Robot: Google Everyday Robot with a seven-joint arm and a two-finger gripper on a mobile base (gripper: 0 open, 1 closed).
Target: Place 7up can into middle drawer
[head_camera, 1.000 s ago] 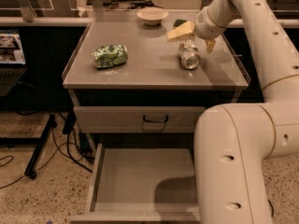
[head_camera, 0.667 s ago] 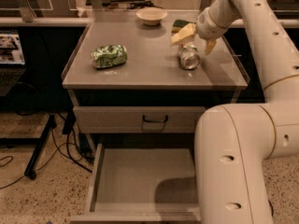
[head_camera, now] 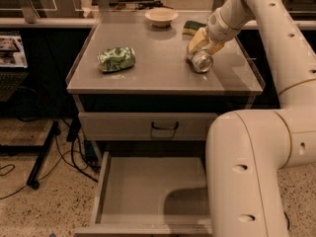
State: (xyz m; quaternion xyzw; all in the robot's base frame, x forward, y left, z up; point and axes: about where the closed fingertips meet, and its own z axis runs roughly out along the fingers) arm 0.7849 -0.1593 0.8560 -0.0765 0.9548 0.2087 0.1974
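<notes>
Cream-coloured robot arm [head_camera: 256, 167]: largest item. Its bulk fills the lower right and hides the right end of the pulled-out drawer, then it rises along the right edge of the desk and bends back over the top.

Grey desk [head_camera: 148, 73]: flat top with a low raised lip on its edges, likely there to stop things rolling off.

Open drawer [head_camera: 140, 191]: grey metal, shallow, pulled well out below the front edge of the desk. The floor you can see is bare. It stands ready to receive the can, so you need no opening step.

Closed drawer front [head_camera: 123, 126]: grey with a black handle, just under the front edge. Not your target.

Green can [head_camera: 116, 59]: crumpled, lying on its side near the left edge. Leave it alone.

Bowl [head_camera: 161, 16]: pale, at the back edge, near the middle.

Sponge [head_camera: 192, 27]: yellow and green, toward the back right corner, just behind the gripper.

Silver can [head_camera: 201, 61]: your task item. It lies on its side on the desk top toward the right edge, shiny end facing the front edge. It is not yet in the drawer.

Gripper [head_camera: 203, 51]: yellowish, angled down from behind, directly over and touching the silver can. You cannot tell whether it is clenched on the can or merely resting against it. Judge the task as early: confirm the hold before you lift and carry forward past the front edge.
</notes>
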